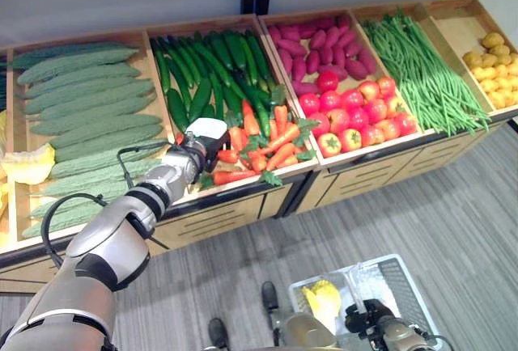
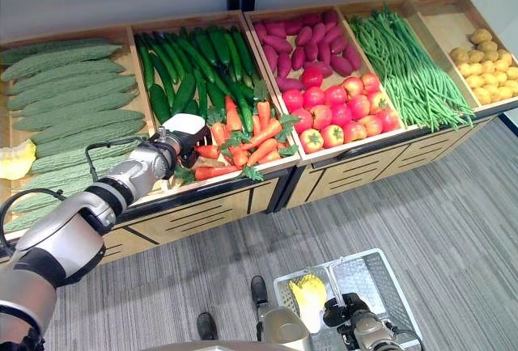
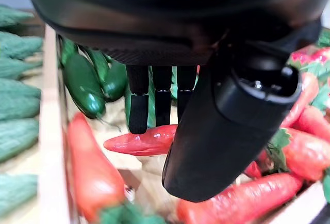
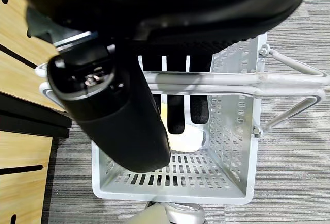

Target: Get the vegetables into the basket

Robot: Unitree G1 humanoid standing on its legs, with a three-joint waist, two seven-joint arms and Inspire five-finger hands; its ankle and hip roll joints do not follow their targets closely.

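The left hand (image 1: 204, 142) reaches into the carrot crate at frame centre-left, its fingers (image 3: 138, 111) closed around a carrot (image 3: 142, 140) lying crosswise, tip toward the cucumbers (image 1: 202, 72). The right hand (image 4: 154, 100) grips the handle (image 4: 227, 82) of the grey basket (image 1: 401, 286), lower right.

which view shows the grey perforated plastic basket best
The right wrist view: the grey perforated plastic basket, its handles gripped by the right hand, shows walls, slotted floor and a pale yellow item inside. Both eye views show it low, partly cut off and behind the arm.
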